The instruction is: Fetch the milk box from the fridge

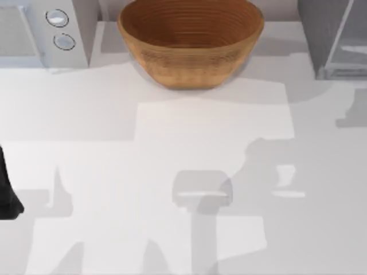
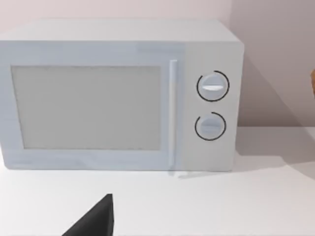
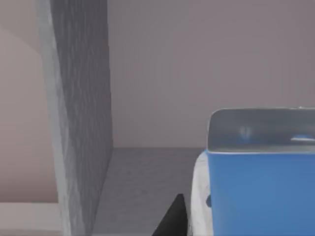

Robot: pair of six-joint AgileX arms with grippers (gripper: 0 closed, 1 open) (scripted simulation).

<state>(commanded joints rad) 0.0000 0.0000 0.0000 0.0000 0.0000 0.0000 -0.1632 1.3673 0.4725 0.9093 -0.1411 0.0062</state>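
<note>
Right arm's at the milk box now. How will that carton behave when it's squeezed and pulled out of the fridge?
The milk box looks flat-sided and boxy, so it probably won't roll. Its smooth blue face may be slippery. As a thin-walled carton, it could dent under a hard squeeze.

A white tabletop [image 1: 172, 229] spans the top view, crossed by soft grey shadows. Three things stand directly on it along the upper edge of the frame: a white appliance with two round knobs [image 1: 54, 28] in the upper left, a brown bowl [image 1: 190, 43] at upper centre, and the grey fridge [image 1: 335, 37] in the upper right. On the fridge's grey shelf floor [image 3: 142, 187], the milk box [image 3: 261, 191] stands upright beside a grey wall.
</note>
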